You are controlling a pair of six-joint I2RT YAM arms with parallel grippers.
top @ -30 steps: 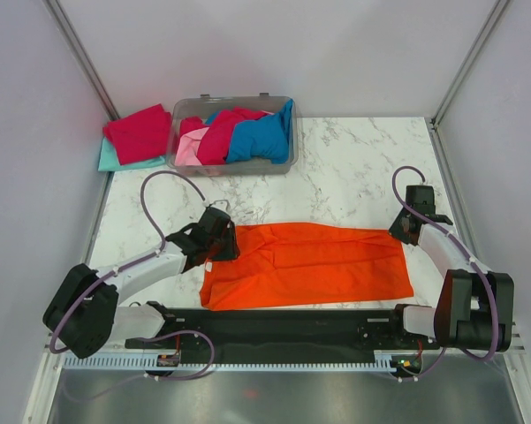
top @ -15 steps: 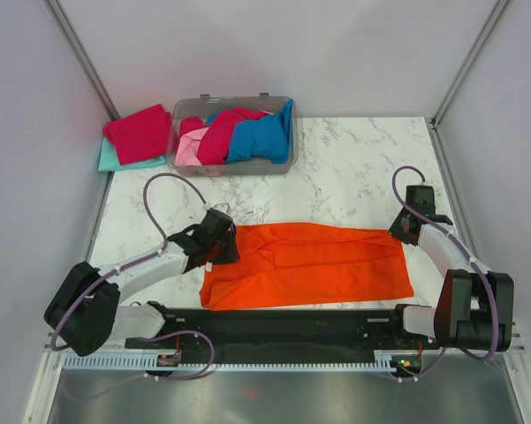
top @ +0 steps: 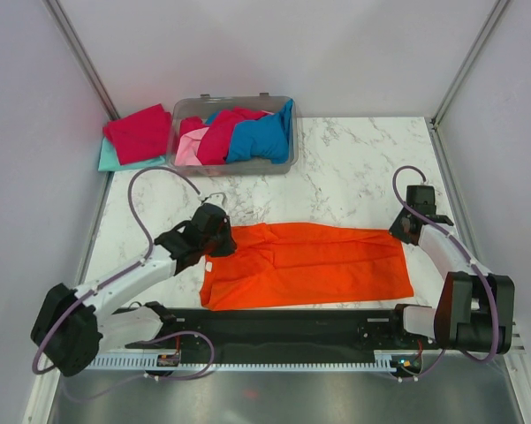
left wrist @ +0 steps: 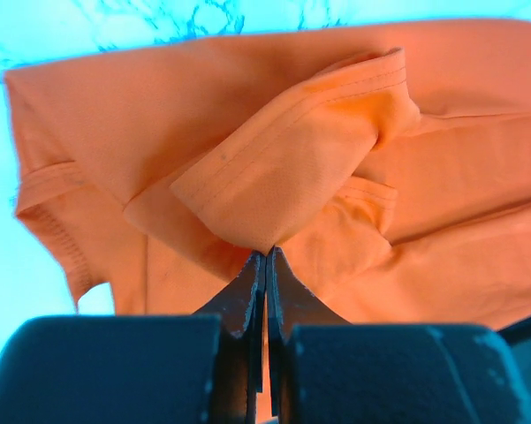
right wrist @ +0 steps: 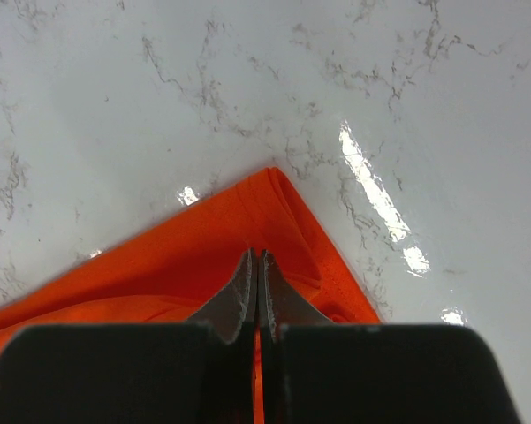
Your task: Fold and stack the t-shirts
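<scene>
Your orange t-shirt (top: 309,265) lies spread out flat on the counter (top: 353,168). It runs from left to right, close to the near edge.

Your left end effector (left wrist: 266,252) is shut tight. It has a little pinch of orange cloth between its tips, in from the far left corner of the shirt. The cloth there is bunched up into a small fold, and you can see a stitched hem on it.

Your right end effector (right wrist: 257,256) is shut too. Its tips sit on the far right corner of the shirt, and it looks like they pinch a thin bit of cloth there.

This shirt looks very soft, thin and light. It should bend and flop any way you pull it, and it will not break. I think it can slip out if you only hold a tiny bit. The stitched hems and the corners are thicker, so those are good spots to hold. If you hold both far corners, the edge between them should stay straight when you lift.

At the far edge of the counter, a little left of the middle, is a clear grey bin (top: 232,100) with red, pink and blue shirts heaped in it. Just left of the bin, a folded red shirt (top: 139,132) lies on a teal shirt (top: 115,161).
</scene>
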